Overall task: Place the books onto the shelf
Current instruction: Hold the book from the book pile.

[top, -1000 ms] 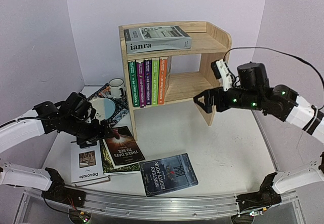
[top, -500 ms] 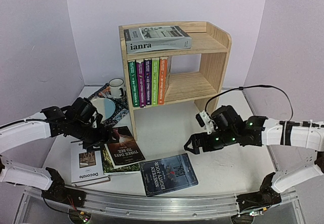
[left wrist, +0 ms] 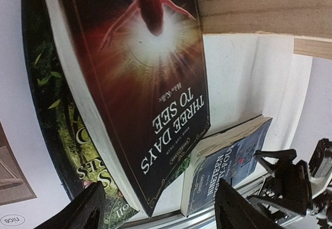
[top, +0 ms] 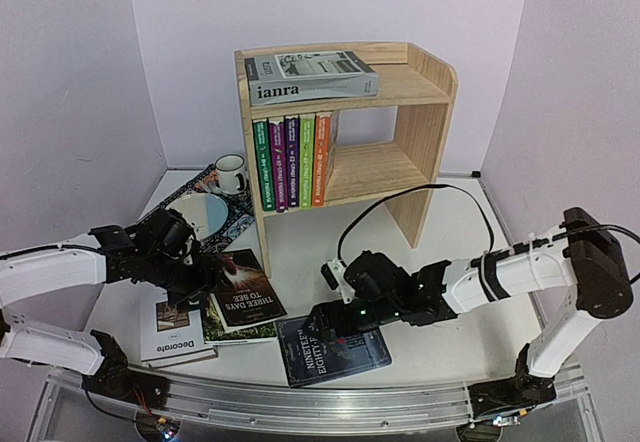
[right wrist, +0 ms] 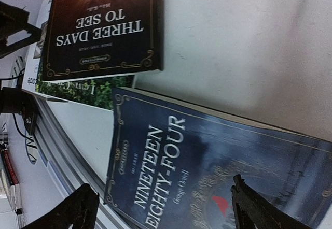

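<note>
Nineteen Eighty-Four (top: 352,358) lies flat by the table's (top: 450,262) near edge — a skewed pinch could shove it off or fan its cover. The 2 arms reach low: right gripper (right wrist: 163,208) over it, left gripper (left wrist: 161,208) over Three Days to See (top: 246,292), jaws spread, gripping nothing. The shelf (top: 420,112) stands at the far edge.

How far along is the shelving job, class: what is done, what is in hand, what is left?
Done: ianra lies on the shelf's top tier, and five thin books stand on its lower one. In hand: nothing is gripped. The left gripper, open, is over Three Days to See; the right gripper, open, is over Nineteen Eighty-Four. Left: those two, Decorate and the green book, all on the table.
</note>
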`<action>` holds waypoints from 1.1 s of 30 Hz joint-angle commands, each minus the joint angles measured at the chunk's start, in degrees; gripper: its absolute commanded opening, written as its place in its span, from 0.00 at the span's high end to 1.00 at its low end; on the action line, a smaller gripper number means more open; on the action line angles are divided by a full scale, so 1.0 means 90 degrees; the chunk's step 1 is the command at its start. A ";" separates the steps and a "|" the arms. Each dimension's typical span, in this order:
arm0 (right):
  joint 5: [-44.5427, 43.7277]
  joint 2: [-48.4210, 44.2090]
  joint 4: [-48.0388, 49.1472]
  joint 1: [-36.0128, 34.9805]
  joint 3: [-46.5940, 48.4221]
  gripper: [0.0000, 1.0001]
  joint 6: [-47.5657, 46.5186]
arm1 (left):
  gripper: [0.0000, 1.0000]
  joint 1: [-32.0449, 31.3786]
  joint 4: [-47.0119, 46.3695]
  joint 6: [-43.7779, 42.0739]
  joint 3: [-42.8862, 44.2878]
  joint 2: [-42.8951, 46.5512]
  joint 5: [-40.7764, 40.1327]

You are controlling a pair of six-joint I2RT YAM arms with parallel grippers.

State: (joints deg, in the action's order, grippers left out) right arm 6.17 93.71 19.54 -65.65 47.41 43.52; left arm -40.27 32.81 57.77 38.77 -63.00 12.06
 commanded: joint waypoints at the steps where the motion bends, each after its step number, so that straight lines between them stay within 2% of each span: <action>1: -0.0130 0.0383 0.0874 -0.0199 0.0318 0.11 0.0327 | 0.26 0.0029 -0.0321 0.0556 -0.0192 0.0052 -0.0213; 17: -0.0413 0.0168 0.0958 -0.0221 0.0111 0.11 0.0233 | 0.28 0.0030 -0.0670 0.0705 -0.0056 -0.0987 -0.0175; 22: -0.0419 0.0192 0.0957 -0.0219 0.0108 0.11 0.0224 | 0.32 0.0031 -0.0772 0.0795 -0.0102 -0.1003 -0.0257; 27: -0.0402 0.0212 0.0959 -0.0216 0.0128 0.11 0.0203 | 0.42 0.0031 -0.1013 0.0806 -0.0142 -0.0642 -0.0512; 33: -0.0383 0.0172 0.0959 -0.0220 0.0121 0.11 0.0174 | 0.48 0.0034 -0.1535 0.0826 -0.0281 -0.0487 -0.0467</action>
State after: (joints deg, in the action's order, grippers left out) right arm 3.49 97.49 28.22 -67.55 48.47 45.68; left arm -40.27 26.36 65.06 36.39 -68.71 9.57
